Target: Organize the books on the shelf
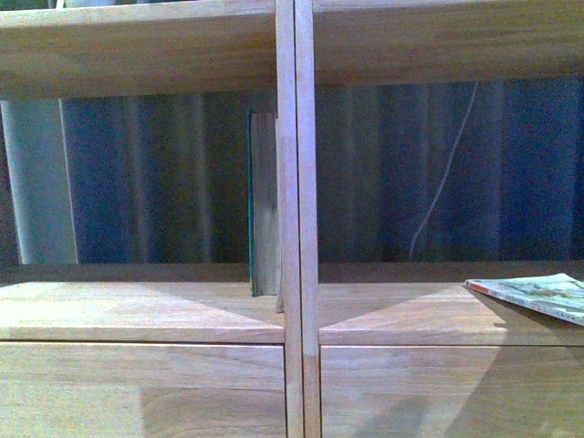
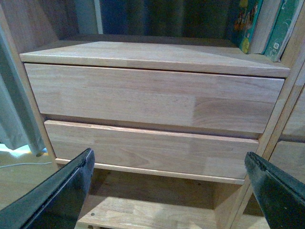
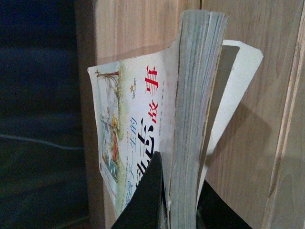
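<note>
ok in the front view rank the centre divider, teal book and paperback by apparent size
1. centre divider, runs the full height of the frame
2. teal book
3. paperback, but the frame edge cuts it off, so 2 versus 3 is unsure

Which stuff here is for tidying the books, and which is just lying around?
For the job:
shelf
teal book, standing upright in it
paperback
right gripper, jaws shut on the paperback

Just around:
white cable hanging behind the shelf
grey curtain beside it
</note>
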Available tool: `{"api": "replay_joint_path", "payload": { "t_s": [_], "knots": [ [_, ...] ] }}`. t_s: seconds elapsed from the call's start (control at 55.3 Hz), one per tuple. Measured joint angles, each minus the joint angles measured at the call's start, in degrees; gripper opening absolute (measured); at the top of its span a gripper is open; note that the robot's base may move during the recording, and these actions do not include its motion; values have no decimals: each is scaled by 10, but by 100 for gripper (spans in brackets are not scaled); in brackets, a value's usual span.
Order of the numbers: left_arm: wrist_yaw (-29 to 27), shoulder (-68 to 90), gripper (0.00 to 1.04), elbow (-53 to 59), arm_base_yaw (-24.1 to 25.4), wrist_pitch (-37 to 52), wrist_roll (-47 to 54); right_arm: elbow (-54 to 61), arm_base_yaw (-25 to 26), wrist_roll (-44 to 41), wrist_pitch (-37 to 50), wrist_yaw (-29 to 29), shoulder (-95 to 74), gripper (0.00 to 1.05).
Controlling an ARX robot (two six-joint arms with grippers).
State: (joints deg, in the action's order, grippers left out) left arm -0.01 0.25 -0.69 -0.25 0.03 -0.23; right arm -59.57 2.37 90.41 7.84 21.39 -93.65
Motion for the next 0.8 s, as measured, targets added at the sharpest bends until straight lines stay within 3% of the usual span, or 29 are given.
{"api": "replay_joint_path", "payload": {
  "t_s": [0.326,0.796],
  "knots": [
    [0,0,97,0,0,0,0,53,4,-37,29,7,65,7],
    [0,0,97,0,0,0,0,155,50,-160,40,-23,318,7]
  ]
}}
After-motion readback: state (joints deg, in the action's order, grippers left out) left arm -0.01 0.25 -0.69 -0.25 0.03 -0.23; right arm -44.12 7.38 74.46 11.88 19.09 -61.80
